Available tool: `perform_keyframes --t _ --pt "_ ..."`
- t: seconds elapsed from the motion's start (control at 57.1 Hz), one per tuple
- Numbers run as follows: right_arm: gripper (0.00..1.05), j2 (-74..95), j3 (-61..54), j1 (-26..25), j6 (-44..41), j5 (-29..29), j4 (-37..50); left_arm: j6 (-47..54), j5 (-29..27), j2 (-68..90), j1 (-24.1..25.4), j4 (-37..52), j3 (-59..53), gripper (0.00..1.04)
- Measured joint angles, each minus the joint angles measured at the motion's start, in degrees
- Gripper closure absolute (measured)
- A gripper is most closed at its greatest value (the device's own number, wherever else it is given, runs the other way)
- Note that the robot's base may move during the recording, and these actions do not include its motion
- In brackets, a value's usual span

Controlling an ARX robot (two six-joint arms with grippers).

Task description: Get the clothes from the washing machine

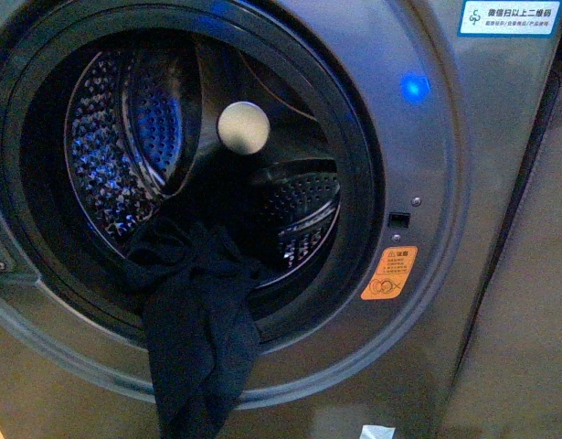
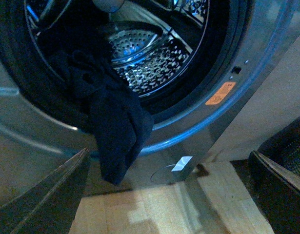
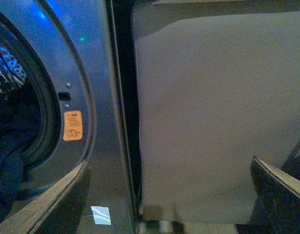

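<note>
Clothes: the dark garment (image 1: 200,329) lies half out of the washing machine (image 1: 427,165), bunched on the lip of the drum (image 1: 125,155) and hanging over the black door rim down the front
Left gripper (image 2: 168,152): fingers wide apart, holding nothing, low in front of the hanging end and not touching it
Right gripper (image 3: 169,161): fingers wide apart too, empty, facing the plain panel (image 3: 213,112) beside the machine, well off the cloth
Risk: a pinch on just the dangling tip may let the bunched part catch on the door rim, or the limp cloth may slide out and drop to the floor (image 2: 154,209)
Front view only: the whole door opening and a blue light (image 1: 414,88); neither arm shows
Left wrist only: the wooden floor under the cloth
Right wrist: mostly the panel; the orange sticker (image 3: 72,126) shows in all three
</note>
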Motion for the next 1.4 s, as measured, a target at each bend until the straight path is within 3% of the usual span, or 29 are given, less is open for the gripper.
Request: perform_keyframes --t 0.175,0.42,0.718,1.174,1.401 --pt "0.07 0.0 0.0 0.0 0.0 -0.1 0.0 1.3 -3.7 24.8 -5.1 10.6 12.6 0.07" --pt "0.07 0.0 0.0 0.0 0.0 -0.1 0.0 4.7 -7.4 48.8 -11.0 13.7 27.3 0.07" --pt "0.07 0.0 0.0 0.0 0.0 -0.1 0.0 8.9 -7.6 65.9 -14.1 10.4 40.1 0.07" --pt "0.07 0.0 0.0 0.0 0.0 -0.1 0.0 14.5 -12.4 84.4 -14.5 3.2 57.7 0.07" --pt "0.07 0.0 0.0 0.0 0.0 -0.1 0.0 22.4 -18.8 93.3 -13.4 -0.2 68.9 0.07"
